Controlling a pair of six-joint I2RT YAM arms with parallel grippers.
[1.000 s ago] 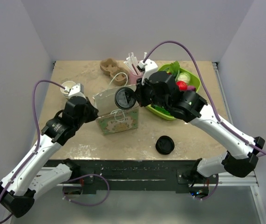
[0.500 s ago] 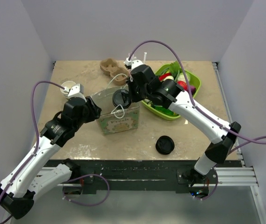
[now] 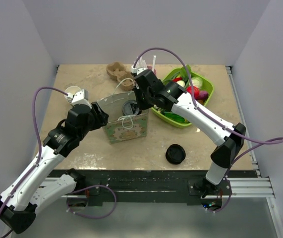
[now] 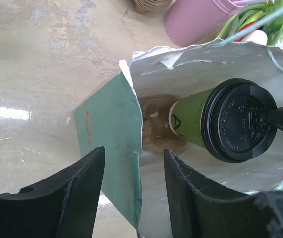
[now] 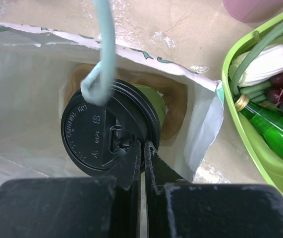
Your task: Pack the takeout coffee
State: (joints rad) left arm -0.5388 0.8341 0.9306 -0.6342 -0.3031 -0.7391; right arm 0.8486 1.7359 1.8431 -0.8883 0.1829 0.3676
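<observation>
**Counter (image 3: 200,151) notes: takeout coffee (image 4: 238,121) inside the paper bag (image 3: 126,130)**

Beige counter, mottled, closed in by pale walls on three sides. The paper bag stands upright near the middle with its mouth open, green printed face toward the arm bases.

- Takeout coffee: inside the bag's mouth, tilted, black lid uppermost, greenish side showing under it. A brown cardboard carrier (image 4: 156,129) lies on the bag floor below. Cannot tell whether the cup's base rests on it.
- Right end effector (image 5: 142,146): reaches into the bag from the far right side, fingers pressed together on the lid's rim, pinching it.
- Bag's pale handle cord (image 5: 104,49): hangs across the lid in the right wrist view.
- Left end effector (image 4: 134,153): at the bag's left end, fingers partly open. The bag's folded edge stands in the gap, with no contact visible on either side.
- Right of the bag: green tray (image 3: 178,123) holding produce and a green bottle.
- Near side of the bag, to the right: low stack of black lids (image 3: 175,154), well apart.
- Beyond the bag: pink cup (image 4: 196,22).
- Left of the bag: lidless cup (image 3: 72,92).
</observation>
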